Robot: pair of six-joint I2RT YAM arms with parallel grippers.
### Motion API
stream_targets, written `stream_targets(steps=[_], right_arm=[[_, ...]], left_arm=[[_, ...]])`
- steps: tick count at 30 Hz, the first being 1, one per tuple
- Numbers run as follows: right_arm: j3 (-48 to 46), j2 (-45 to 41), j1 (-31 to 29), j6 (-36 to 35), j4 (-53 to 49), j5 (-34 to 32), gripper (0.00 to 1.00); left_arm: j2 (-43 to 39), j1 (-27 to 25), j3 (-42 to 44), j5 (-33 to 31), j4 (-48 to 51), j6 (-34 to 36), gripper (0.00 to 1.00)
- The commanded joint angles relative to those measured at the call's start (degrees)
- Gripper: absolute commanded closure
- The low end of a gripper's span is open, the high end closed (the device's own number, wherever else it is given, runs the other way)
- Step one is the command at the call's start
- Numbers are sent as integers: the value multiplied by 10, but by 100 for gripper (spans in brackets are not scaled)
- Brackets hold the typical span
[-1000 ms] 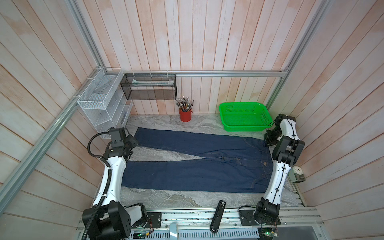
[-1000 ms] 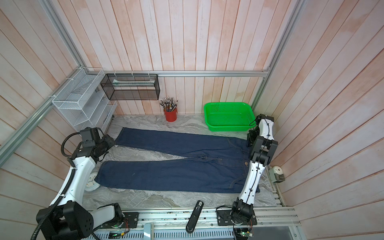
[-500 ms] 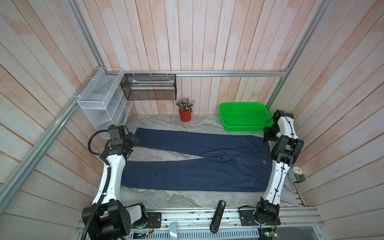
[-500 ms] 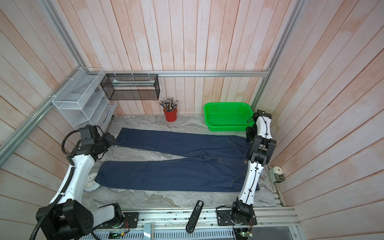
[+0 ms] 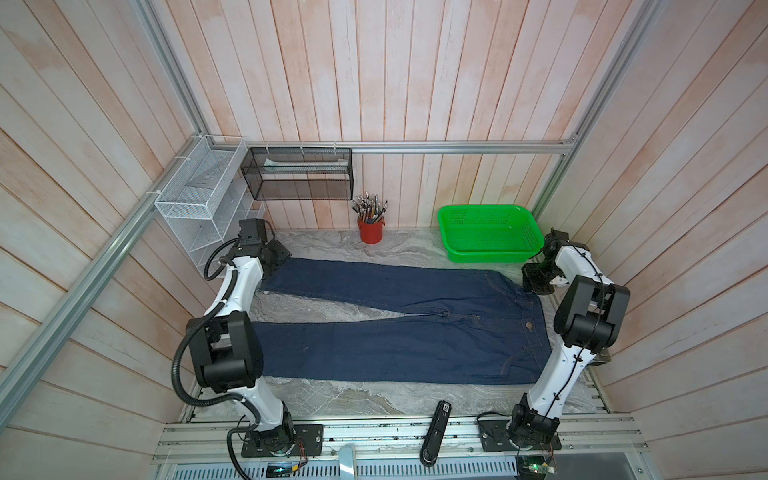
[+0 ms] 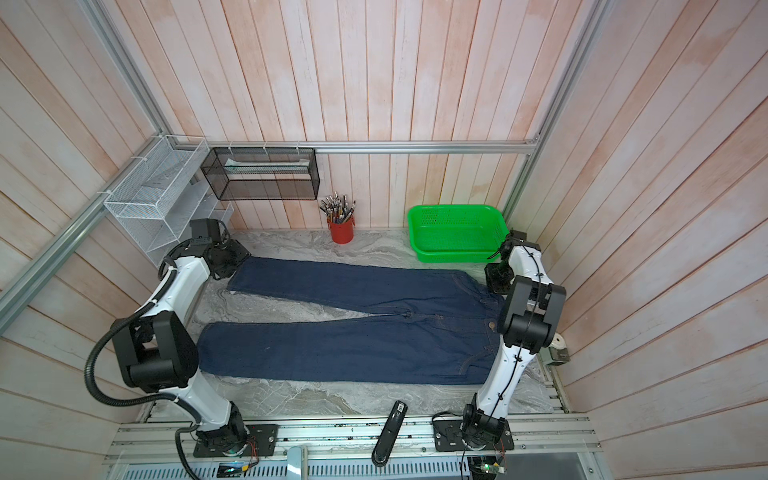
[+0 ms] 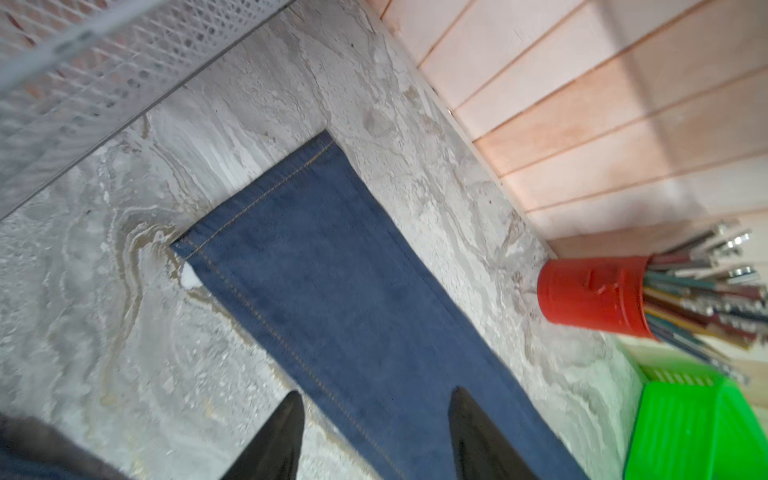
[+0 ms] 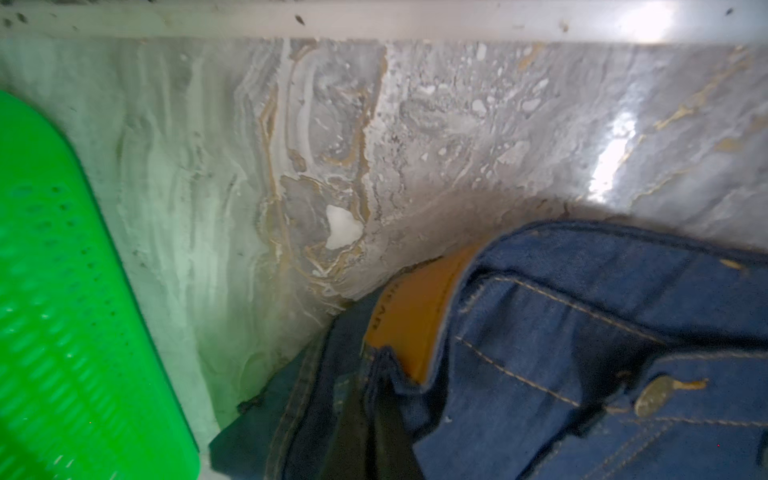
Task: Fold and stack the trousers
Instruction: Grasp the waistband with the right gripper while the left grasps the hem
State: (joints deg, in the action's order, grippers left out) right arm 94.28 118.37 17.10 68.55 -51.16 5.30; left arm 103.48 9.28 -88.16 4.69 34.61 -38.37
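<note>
We are working over a grey, marble-patterned tabletop (image 5: 332, 395) boxed in by pale pink plank walls (image 5: 415, 83) and an aluminium frame (image 5: 457, 147). A white wire rack (image 5: 195, 195) is hanging just behind our left gripper (image 5: 276, 259). A black mesh basket (image 5: 297, 174) is hanging on the wall beyond it, and a red cup of pens (image 5: 370, 232) is standing farther along that wall. A green basket (image 5: 486, 208) is resting just beside our right gripper (image 5: 536, 282).

The trousers (image 5: 395, 349) are lying flat and unfolded between our two grippers in both top views. Their legs are spreading in a narrow V, with the hems toward the left gripper and the waistband toward the right one. In the left wrist view we are holding the left gripper (image 7: 376, 395) partway open and gripping nothing. It is hovering over one leg near its hem, and the fingertips are not touching the denim. In the right wrist view we are pinching a corner of the waistband with the right gripper (image 8: 370, 436) closed tight. The denim is bunching around it, with the tan leather patch (image 8: 411, 316) just ahead and the brass button (image 8: 660, 395) off to one side.
</note>
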Motion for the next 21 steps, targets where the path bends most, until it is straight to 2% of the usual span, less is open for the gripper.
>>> stream_targets(steps=[1,9,13,19,21], right_arm=[[-31,-25,-5,-21,33,20,100],[-49,-40,-23,-40,50,38,100],[-44,-40,-26,-48,51,46,100],[-45,-45,-30,-54,53,51,100],[-45,-46,-31,-54,53,51,100]], left_arm=[[74,-5,-67,-25,-2,-23,42],[247,-17,-239,-112,45,-26,42],[310,-26,-316,-174,65,-2,41],[452,-26,-533,-233,170,28,36],[483,-23,-579,-238,188,34,36]])
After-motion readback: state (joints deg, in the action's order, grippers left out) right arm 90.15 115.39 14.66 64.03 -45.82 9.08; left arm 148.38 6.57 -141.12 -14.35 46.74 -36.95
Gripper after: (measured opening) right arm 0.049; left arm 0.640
